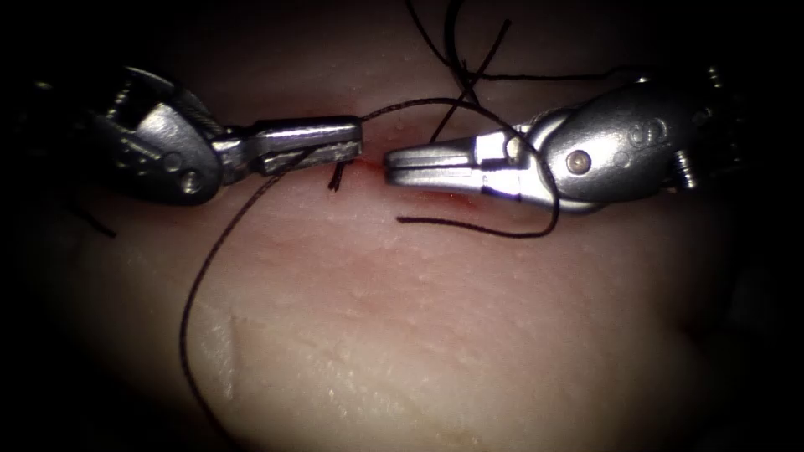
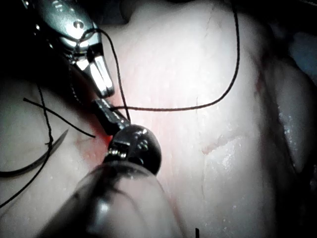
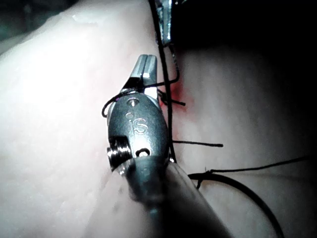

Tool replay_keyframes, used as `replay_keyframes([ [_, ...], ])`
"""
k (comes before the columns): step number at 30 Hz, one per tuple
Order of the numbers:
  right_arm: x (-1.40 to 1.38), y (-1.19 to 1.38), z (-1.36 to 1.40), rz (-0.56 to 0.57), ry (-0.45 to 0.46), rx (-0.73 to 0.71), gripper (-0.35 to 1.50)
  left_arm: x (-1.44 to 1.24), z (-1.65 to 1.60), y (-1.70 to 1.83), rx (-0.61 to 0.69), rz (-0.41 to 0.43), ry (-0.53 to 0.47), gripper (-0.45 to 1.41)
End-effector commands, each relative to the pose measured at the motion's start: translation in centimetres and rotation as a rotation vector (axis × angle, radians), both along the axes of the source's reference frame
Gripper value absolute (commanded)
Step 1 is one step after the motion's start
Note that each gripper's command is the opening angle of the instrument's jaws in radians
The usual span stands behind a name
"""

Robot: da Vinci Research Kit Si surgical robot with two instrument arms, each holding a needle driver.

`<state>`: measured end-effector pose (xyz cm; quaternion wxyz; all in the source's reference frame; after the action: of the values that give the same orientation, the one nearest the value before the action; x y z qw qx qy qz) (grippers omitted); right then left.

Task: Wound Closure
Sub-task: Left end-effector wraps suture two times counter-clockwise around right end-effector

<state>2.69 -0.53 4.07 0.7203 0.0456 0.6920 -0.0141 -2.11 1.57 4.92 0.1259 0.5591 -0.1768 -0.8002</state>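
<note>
Left tool [image 1: 335, 146] pinching thread [image 1: 209, 259]; right tool [image 1: 427, 166] pressed together, thread looped around it, apparently for knotting; needle [image 2: 34, 161] lying free on tissue [image 1: 435, 335].

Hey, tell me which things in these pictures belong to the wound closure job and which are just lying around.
In the job:
- left tool, shut on the thread
- right tool, thread looped over it
- cut in the tissue
- needle, lying free on the tissue

Lying about:
- cut end of thread beside the cut
- red fluid
</note>
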Motion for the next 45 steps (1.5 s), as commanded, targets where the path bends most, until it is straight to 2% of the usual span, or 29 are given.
replay_keyframes([
  [1,0.05,-0.04,0.02,0.003,0.005,0.003,-0.35,-0.04,0.06,-0.08,0.002,0.003,0.001,-0.45],
  [7,0.01,0.10,-0.04,0.053,0.043,0.016,-0.35,-0.05,0.15,-0.18,-0.004,0.030,0.015,-0.45],
  [15,0.02,0.15,-0.08,0.108,0.049,0.044,-0.35,-0.12,0.20,-0.25,-0.003,0.038,0.010,-0.45],
  [18,0.03,0.14,-0.08,0.138,0.023,0.059,-0.35,-0.18,0.19,-0.25,-0.002,0.037,0.008,-0.45],
  [21,0.04,0.11,-0.07,0.151,0.006,0.079,-0.20,-0.25,0.15,-0.27,0.000,0.036,0.005,-0.45],
  [25,0.09,0.06,-0.03,0.177,-0.019,0.095,0.17,-0.32,0.07,-0.31,0.003,0.036,0.002,-0.45],
  [32,0.18,0.08,0.03,0.242,-0.065,0.117,0.68,-0.35,-0.10,-0.44,0.010,0.049,0.004,-0.45],
  [35,0.22,0.07,0.06,0.239,-0.087,0.113,0.74,-0.34,-0.17,-0.43,0.010,0.051,0.002,-0.45],
  [42,0.30,-0.09,0.19,0.184,-0.157,0.095,0.74,-0.32,-0.39,-0.25,0.022,0.075,-0.038,-0.45],
  [45,0.30,-0.14,0.23,0.180,-0.160,0.089,0.84,-0.30,-0.42,-0.16,0.025,0.085,-0.055,-0.45],
])
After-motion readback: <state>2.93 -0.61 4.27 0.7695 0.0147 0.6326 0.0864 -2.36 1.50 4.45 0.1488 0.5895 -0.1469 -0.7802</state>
